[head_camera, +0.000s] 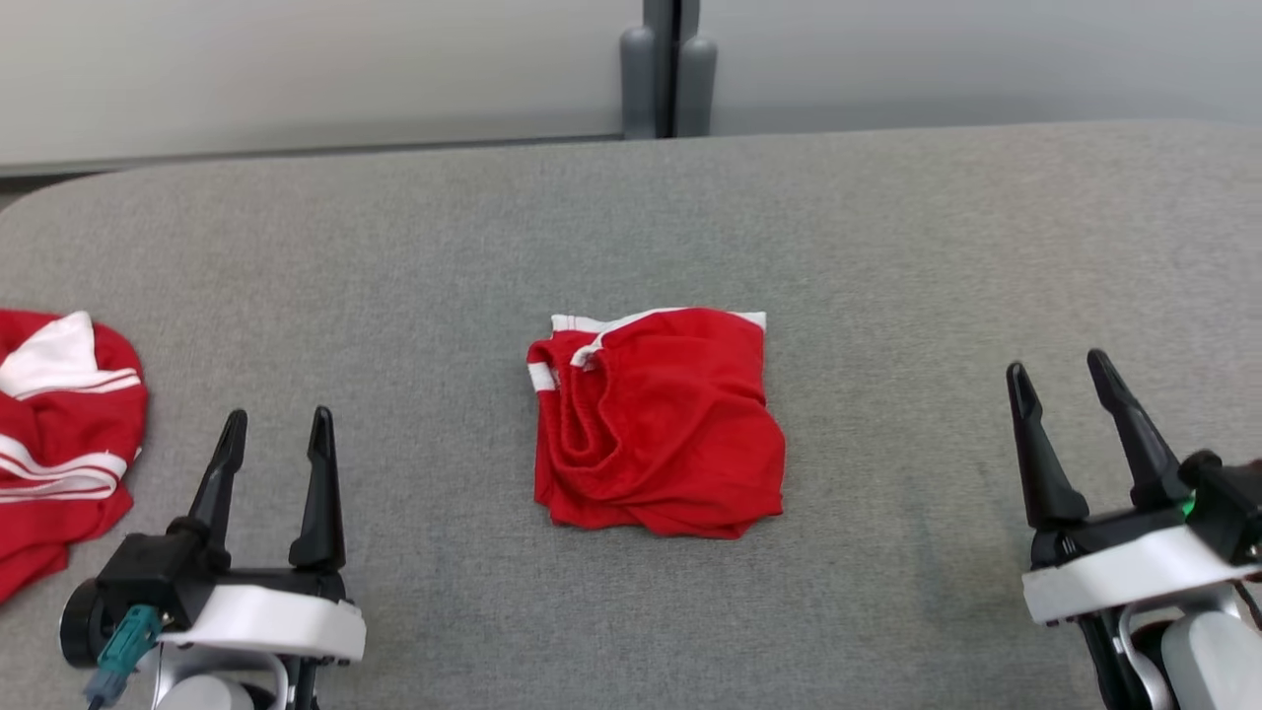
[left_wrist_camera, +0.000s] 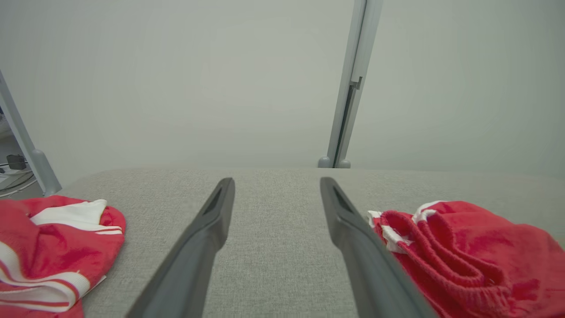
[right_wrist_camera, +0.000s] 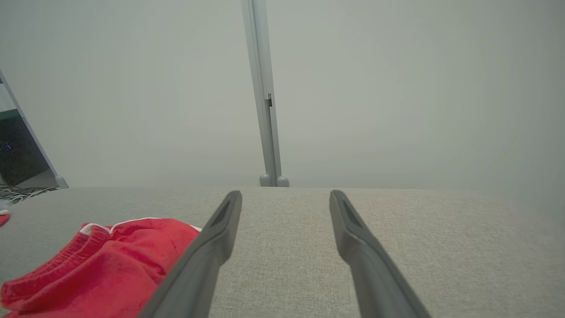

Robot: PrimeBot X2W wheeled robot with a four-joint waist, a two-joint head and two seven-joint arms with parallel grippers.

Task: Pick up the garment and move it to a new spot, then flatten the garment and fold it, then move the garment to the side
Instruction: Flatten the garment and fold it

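On the grey fabric-covered counter (head_camera: 887, 247), a bunched-up red white-trimmed cloth garment (head_camera: 656, 424) lay at the middle, a crumpled red-and-white garment (head_camera: 59, 434) at the left edge. The left claw (head_camera: 278, 419) and right claw (head_camera: 1057, 365) hung released, empty, over the near edge. Folding looked still to do; moving it aside needed a grip through every layer.

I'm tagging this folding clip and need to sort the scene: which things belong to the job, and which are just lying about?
Job:
- bunched-up red garment, mid-table
- left gripper, open, empty
- right gripper, open, empty
- grey table under them

Lying about, it seems:
- red-and-white garment, bunched at the table's left
- grey post behind the table
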